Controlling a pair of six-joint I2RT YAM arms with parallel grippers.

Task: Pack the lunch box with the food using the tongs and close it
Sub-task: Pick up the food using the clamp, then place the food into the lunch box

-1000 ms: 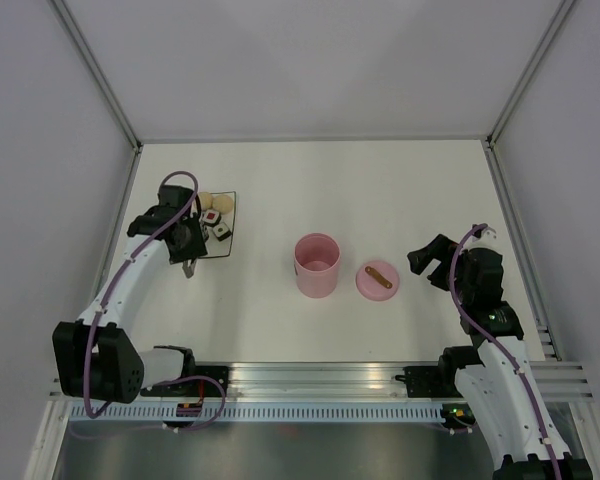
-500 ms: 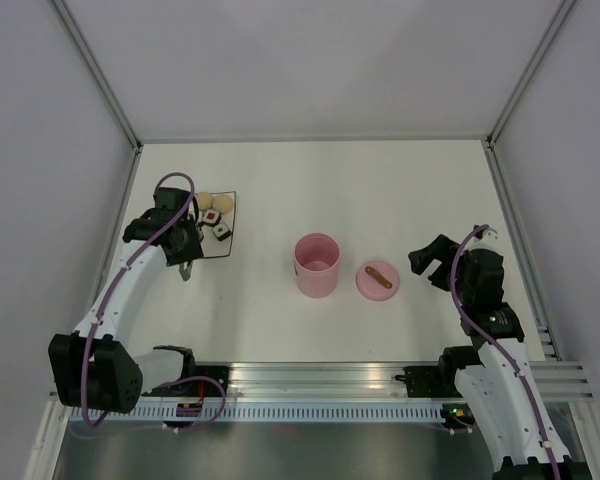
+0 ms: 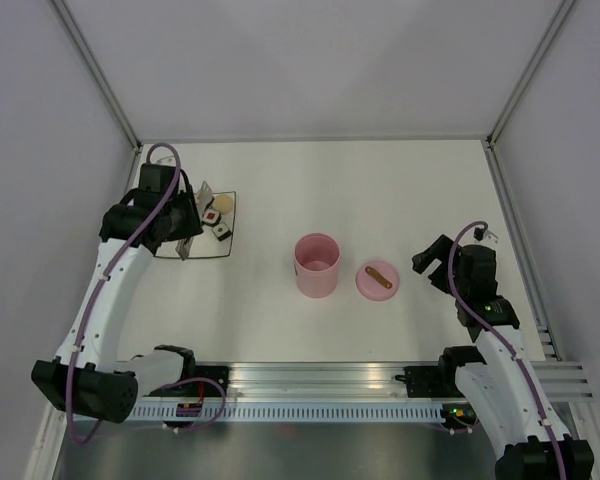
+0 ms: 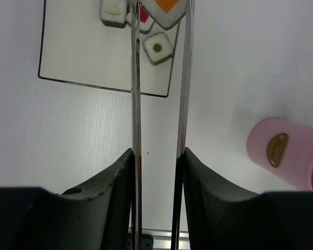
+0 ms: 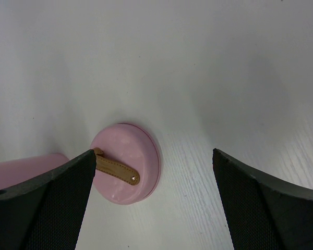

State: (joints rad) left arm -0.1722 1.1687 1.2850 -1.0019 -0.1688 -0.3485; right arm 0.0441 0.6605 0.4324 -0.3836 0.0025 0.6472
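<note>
Our left claw (image 4: 157,156), pinching the tongs (image 4: 135,94), has swung over the sushi pieces (image 4: 157,48) (right claw (image 3: 433,265) spread wide), and the tongs already hold one, so we expect to carry it to the lunch box next.

There is one pink lunch box (image 3: 317,265) at the centre of the overhead frame, one lid (image 3: 378,281) just right of it, and one pair of tongs (image 4: 136,104). On the single tray (image 4: 83,52) at upper left, the food (image 4: 157,48) counts three square sushi-like pieces in the left wrist view, with a fourth up in the tongs. Overhead there is also one beige ball (image 3: 223,203), though the left arm (image 3: 110,290) may hide more.
</note>
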